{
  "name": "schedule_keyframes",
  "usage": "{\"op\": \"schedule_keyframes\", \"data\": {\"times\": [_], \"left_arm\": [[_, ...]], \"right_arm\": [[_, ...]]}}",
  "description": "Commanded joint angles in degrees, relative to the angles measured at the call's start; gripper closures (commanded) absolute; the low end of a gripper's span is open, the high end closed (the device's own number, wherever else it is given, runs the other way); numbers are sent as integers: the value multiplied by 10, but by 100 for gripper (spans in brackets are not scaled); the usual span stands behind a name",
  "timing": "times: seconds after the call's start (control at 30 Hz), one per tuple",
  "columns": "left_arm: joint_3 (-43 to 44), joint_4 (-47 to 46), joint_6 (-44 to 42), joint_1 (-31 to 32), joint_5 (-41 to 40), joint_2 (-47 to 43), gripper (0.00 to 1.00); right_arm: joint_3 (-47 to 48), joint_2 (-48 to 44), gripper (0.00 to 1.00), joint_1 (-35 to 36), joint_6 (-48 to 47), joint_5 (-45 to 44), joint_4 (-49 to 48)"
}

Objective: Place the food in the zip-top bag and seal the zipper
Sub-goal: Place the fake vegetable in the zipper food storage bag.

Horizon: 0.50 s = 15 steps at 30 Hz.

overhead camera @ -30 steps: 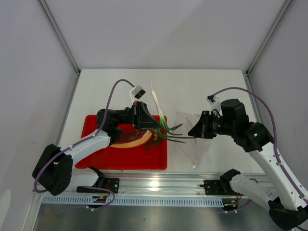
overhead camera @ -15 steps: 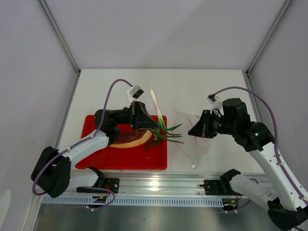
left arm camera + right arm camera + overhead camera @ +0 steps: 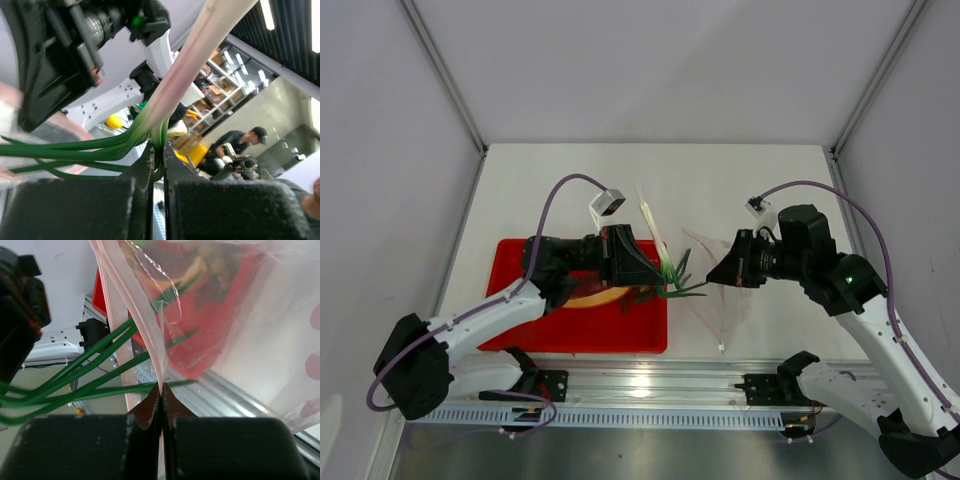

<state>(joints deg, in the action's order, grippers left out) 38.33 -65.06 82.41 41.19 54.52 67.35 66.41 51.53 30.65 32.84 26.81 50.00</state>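
Note:
My left gripper (image 3: pixel 657 272) is shut on the green stalks (image 3: pixel 676 279) and holds them above the right edge of the red tray (image 3: pixel 515 330). Their leaf tips reach the mouth of the clear zip-top bag (image 3: pixel 722 305). In the left wrist view the stalks (image 3: pixel 150 115) sit pinched between the fingers of that gripper (image 3: pixel 158 152). My right gripper (image 3: pixel 161 389) is shut on the bag's pinkish zipper strip (image 3: pixel 120 280) and holds the mouth up; it also shows in the top view (image 3: pixel 716 279). The meat slab (image 3: pixel 592 297) lies on the tray, mostly under my left arm. The balls are hidden.
The red tray shows through the bag (image 3: pixel 225 325) in the right wrist view. The metal rail (image 3: pixel 650 385) runs along the table's near edge, just below the tray and the bag's lower corner.
My left gripper has moved right with the green stalks, from over the tray towards the bag's mouth. The right gripper has stayed in place with the bag's edge.

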Motion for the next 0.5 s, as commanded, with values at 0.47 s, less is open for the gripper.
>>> {"op": "schedule_keyframes", "data": {"times": [0.47], "left_arm": [[67,314,-356,113,-212,-44,99]], "right_arm": [[-3,-14,100,16,53,1,-60]]}}
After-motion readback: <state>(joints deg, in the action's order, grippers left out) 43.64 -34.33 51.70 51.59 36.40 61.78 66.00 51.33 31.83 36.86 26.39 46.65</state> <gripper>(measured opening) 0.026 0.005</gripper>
